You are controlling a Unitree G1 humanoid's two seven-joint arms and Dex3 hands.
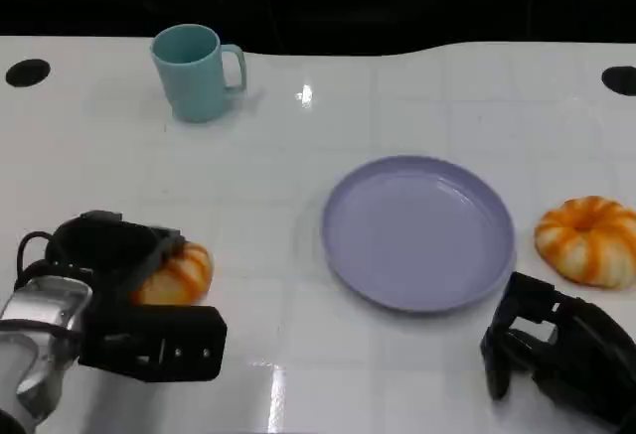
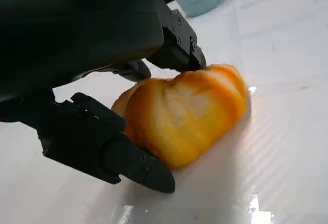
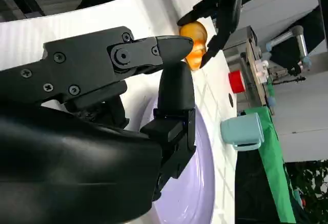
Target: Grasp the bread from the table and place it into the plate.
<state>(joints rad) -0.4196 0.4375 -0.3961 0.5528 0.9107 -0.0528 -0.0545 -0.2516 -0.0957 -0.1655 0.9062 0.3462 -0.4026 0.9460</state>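
An orange-and-white bun of bread [image 1: 179,273] lies on the white table at the left, and my left hand [image 1: 114,255] is closing around it. In the left wrist view the bread [image 2: 189,114] sits on the table between a finger [image 2: 177,47] at its top and another [image 2: 113,155] at its near side. The lilac plate [image 1: 417,230] lies in the middle with nothing on it. A second bun of bread [image 1: 588,239] lies to the right of the plate. My right hand [image 1: 556,345] hovers at the lower right, fingers closed, holding nothing.
A teal cup [image 1: 194,72] stands at the back left. Dark round holes [image 1: 27,72] mark the table's far corners. The right wrist view shows the plate [image 3: 197,183], the cup [image 3: 241,130] and a red object [image 3: 236,80] beyond the table.
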